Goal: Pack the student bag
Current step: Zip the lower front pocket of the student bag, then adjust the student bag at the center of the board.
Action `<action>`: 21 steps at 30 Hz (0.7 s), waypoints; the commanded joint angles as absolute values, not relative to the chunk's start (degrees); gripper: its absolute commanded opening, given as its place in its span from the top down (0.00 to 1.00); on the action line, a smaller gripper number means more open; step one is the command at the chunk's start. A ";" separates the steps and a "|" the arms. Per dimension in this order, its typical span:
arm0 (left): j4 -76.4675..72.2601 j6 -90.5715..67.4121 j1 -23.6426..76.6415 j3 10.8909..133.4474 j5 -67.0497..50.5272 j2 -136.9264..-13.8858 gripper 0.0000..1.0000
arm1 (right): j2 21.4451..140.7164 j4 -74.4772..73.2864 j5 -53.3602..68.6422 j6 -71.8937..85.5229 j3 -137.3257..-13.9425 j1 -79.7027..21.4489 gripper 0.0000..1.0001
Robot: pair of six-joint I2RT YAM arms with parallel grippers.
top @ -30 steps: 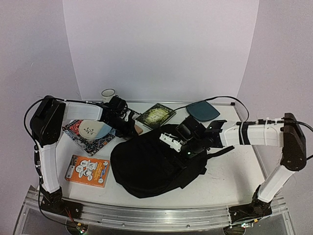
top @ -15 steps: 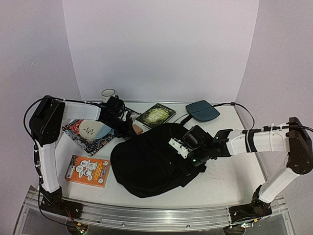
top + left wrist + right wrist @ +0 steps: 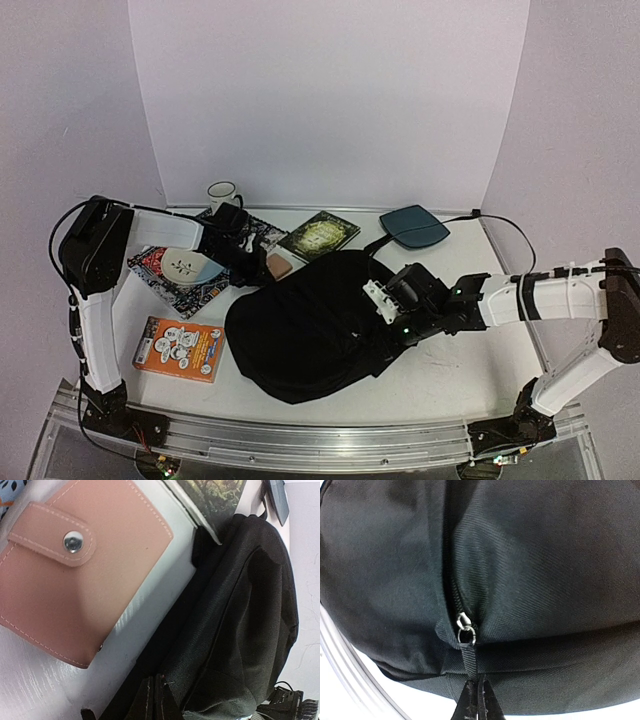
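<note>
Backpack [image 3: 310, 335], black and floppy, in the middle of the table [image 3: 470, 365] from above, by far the biggest thing there. Clutter all round it: white mug [image 3: 222, 193] at the back left, green book [image 3: 318, 236] and teal pad [image 3: 414, 226] behind, pink wallet [image 3: 278, 266] just beside the upper-left edge. Further left, a patterned book [image 3: 160, 272] with a pale rounded item [image 3: 188, 264] on top; orange box [image 3: 180, 348] near the front left. Left gripper [image 3: 250, 274] down at the bag's upper-left edge, next to the wallet. Right gripper [image 3: 385, 312] low on the bag's right flank. Fingers of both masked by their own housings from up here.

Left wrist view: wallet close up, flap shut with a metal snap [image 3: 73, 542], flat on the white top, near the bag with a strip of bare table between. Corner of the green book at the upper edge. Fingers [image 3: 147, 702] pressed together at the bottom of the frame, tips against the bag's dark edge; cloth between them or not, cannot tell.

Right wrist view: mostly black weave, blocking nearly everything else. Zipper line under a fold of cloth, down to a metal slider [image 3: 462, 627] with a woven pull strap [image 3: 468, 660] below it. Fingers [image 3: 464, 706] clamped on the strap's lower end.

Slider and strap visible only here; the snap only from the left wrist; mug and orange box only from above.
</note>
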State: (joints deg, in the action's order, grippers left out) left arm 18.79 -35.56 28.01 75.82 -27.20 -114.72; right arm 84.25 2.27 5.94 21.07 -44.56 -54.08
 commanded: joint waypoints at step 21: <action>14.40 -38.03 41.42 69.46 -16.63 -99.30 0.37 | 89.12 -10.48 -5.05 20.14 -58.89 -54.73 1.00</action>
State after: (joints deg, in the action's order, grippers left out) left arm 15.09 -31.92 38.91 68.86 -14.40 -96.21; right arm 88.77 -9.17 -3.64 20.84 -56.51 -54.57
